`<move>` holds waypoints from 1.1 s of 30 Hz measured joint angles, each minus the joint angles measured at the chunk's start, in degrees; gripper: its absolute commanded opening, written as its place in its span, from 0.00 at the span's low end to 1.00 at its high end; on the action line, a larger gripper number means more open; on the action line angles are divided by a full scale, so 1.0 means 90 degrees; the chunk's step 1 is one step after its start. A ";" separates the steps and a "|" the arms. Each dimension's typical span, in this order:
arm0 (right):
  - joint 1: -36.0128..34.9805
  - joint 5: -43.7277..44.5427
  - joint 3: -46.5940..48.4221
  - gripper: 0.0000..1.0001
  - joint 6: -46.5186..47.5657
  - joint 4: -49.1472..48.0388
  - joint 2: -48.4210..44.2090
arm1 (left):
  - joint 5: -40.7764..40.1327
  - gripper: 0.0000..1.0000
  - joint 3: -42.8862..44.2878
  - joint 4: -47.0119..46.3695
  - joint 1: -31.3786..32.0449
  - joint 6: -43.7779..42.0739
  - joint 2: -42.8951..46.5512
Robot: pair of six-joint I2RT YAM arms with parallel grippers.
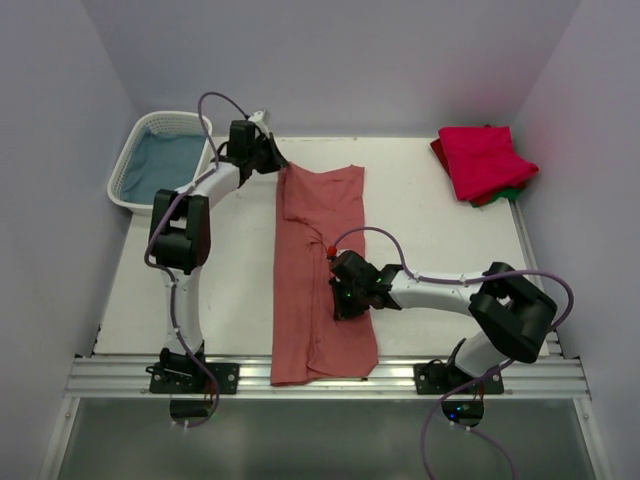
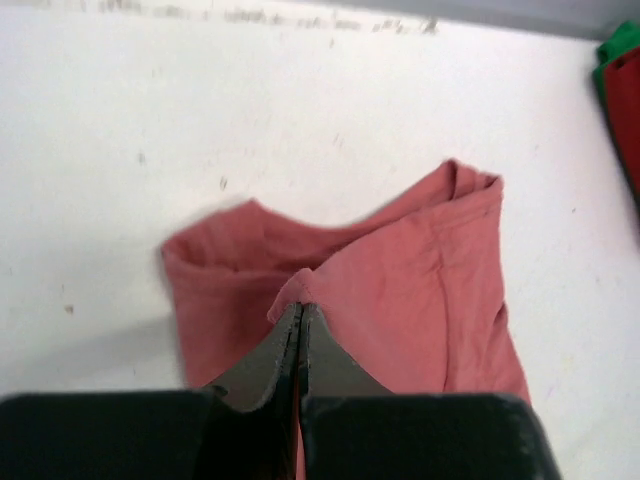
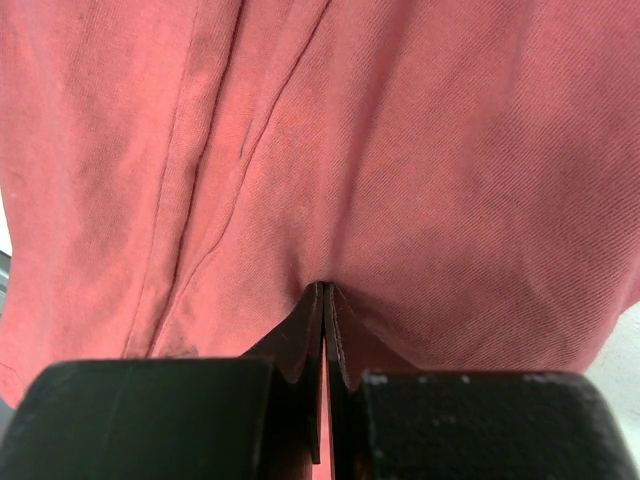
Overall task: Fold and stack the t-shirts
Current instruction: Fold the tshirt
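- The salmon-red shirt [image 1: 318, 270] lay on the white table [image 1: 450, 250] as a long, narrow strip, folded lengthwise, running from the far middle of the table down to the near edge.
- Its near end hung over the metal rail [image 1: 520, 375] between the two arm bases.
- The left gripper [image 1: 274, 160] was at the far left corner of that strip. In the left wrist view its jaws were pressed together on a small peak of the shirt's cloth [image 2: 420, 290], pinched up at the far edge.
- The right gripper [image 1: 338, 292] was on the right side of the strip, roughly halfway along it. In the right wrist view its jaws were also closed, clamping a raised fold of the same shirt [image 3: 400, 150], with creases running away from the tips.
- A folded crimson shirt [image 1: 485, 158] sat at the far right corner of the table, well apart from the strip, on top of a stack.
- A green shirt [image 1: 511, 193] showed only as a sliver under the stack's near edge.
- A white basket [image 1: 124, 186] stood at the far left, beside the left arm, with a blue cloth [image 1: 165, 162] inside it.
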State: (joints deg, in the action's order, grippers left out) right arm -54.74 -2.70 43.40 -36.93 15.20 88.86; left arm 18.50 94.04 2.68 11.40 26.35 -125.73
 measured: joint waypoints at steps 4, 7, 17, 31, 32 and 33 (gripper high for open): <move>0.0000 0.0002 -0.0036 0.00 -0.0002 -0.0036 -0.0032 | -0.0182 0.00 0.0869 0.0160 0.0000 0.0002 -0.0117; 0.0000 0.0007 -0.0087 0.00 -0.0007 -0.0095 -0.0070 | -0.0304 0.12 0.1030 0.0236 0.0000 0.0000 -0.0141; 0.0000 0.0019 -0.0131 0.00 -0.0027 -0.0153 -0.0095 | -0.0726 0.84 0.0719 0.0634 0.0000 0.0170 -0.0398; -0.0012 0.0032 -0.0687 0.75 0.0119 -0.0440 -0.0962 | -0.0828 0.86 -0.3218 -0.0614 0.0376 0.0352 0.3963; -0.0012 0.0063 -0.0758 0.90 0.0165 -0.0391 -0.1268 | -0.0845 0.86 -0.3497 -0.0656 0.0474 0.0359 0.4364; -0.0015 0.0092 -0.0767 0.93 0.0216 -0.0340 -0.1486 | -0.0860 0.86 -0.3847 -0.0716 0.0597 0.0362 0.4818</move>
State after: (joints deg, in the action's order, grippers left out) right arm -54.87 -1.87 36.49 -34.98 12.14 75.48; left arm 10.76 59.42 -3.77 16.78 29.61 -82.37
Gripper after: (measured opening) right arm 0.796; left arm 0.862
